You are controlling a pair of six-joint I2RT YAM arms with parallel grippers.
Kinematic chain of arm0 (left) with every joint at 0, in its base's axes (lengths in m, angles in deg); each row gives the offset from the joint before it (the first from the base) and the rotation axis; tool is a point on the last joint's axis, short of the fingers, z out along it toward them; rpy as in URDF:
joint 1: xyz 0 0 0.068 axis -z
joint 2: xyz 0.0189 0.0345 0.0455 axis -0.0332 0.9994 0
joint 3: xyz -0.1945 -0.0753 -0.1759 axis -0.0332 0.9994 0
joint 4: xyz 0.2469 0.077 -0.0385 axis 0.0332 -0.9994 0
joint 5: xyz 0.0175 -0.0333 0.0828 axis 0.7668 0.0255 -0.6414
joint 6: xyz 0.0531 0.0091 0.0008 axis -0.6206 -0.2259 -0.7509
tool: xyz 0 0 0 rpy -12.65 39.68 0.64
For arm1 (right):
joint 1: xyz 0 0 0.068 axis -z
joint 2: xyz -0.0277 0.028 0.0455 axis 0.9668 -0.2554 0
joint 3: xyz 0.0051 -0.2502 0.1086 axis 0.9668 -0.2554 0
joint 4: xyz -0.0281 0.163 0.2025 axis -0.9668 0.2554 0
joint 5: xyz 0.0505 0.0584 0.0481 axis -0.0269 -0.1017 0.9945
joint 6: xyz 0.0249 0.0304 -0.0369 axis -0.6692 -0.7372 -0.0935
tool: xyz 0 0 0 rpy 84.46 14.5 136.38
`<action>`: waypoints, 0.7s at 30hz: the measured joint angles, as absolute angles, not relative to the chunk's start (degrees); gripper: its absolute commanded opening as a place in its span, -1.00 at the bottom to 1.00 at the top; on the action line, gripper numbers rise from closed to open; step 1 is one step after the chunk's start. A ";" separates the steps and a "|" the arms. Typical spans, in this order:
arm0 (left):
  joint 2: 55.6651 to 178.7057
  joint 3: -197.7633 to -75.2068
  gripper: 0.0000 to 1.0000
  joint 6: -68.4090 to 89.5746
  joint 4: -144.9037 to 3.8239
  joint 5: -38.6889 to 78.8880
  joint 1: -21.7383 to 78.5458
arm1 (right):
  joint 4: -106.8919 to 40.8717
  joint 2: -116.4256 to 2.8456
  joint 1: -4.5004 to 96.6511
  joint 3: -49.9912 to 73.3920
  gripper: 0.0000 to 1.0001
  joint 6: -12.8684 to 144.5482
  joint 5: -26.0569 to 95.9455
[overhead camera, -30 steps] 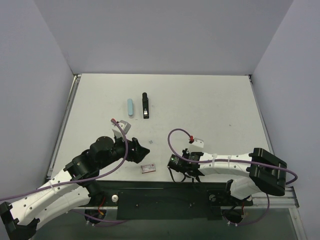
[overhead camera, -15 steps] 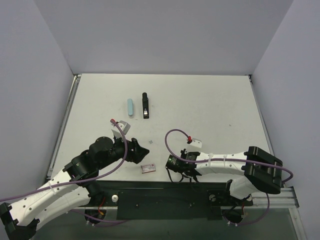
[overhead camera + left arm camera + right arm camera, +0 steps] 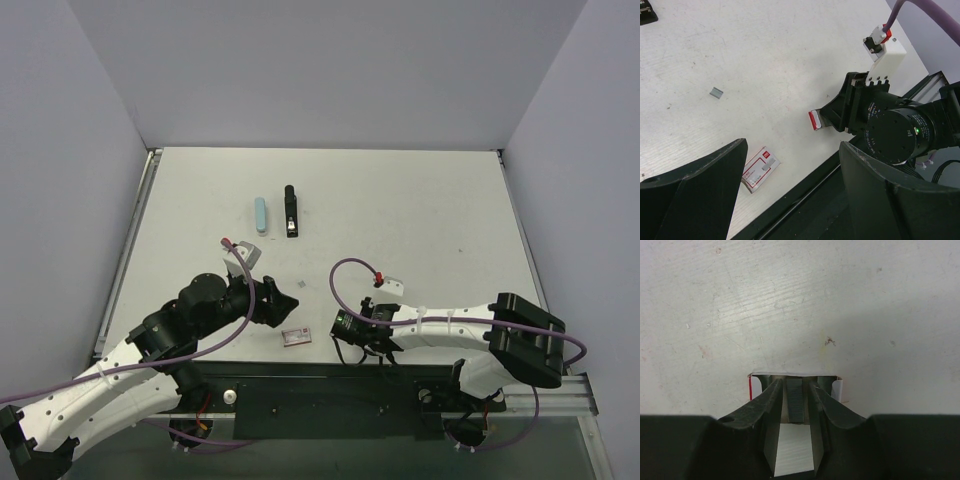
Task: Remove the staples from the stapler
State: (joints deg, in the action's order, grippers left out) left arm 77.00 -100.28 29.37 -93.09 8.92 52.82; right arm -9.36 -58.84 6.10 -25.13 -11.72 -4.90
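Note:
The black stapler (image 3: 290, 210) lies at the back of the table, its tip in the corner of the left wrist view (image 3: 646, 12). A short strip of staples (image 3: 303, 285) lies loose on the table (image 3: 716, 92). My right gripper (image 3: 342, 326) is low at the near edge, its fingers (image 3: 767, 397) inside a small open red-edged tray (image 3: 754, 385) and on either side of a grey strip of staples (image 3: 794, 400). The tray's red end shows in the left wrist view (image 3: 814, 120). My left gripper (image 3: 275, 305) is open and empty (image 3: 790, 190), hovering left of the right gripper.
A small red-and-white box (image 3: 296, 336) lies near the front edge between the grippers (image 3: 760, 169). A light blue oblong object (image 3: 261, 214) lies left of the stapler. The table's black front rail (image 3: 320, 375) runs just in front of the grippers.
The right gripper has shifted slightly left along the near edge. The left gripper has barely moved. The objects on the table are where they were.

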 measured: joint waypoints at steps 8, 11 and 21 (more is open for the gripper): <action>77.11 -100.28 0.70 29.35 -93.22 8.92 52.82 | -9.14 -56.59 6.10 -25.13 -0.44 -11.40 -5.17; 77.11 -100.28 0.70 29.35 -93.48 8.92 52.82 | -8.79 -54.56 6.10 -24.76 -0.37 -10.24 -6.04; 76.32 -100.70 0.69 29.31 -96.22 7.78 52.82 | -10.69 -52.48 6.15 -19.16 -0.21 1.54 -8.49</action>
State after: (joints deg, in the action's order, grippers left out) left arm 76.32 -100.70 29.31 -96.22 7.78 52.82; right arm -10.69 -52.48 6.15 -19.16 1.54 -8.49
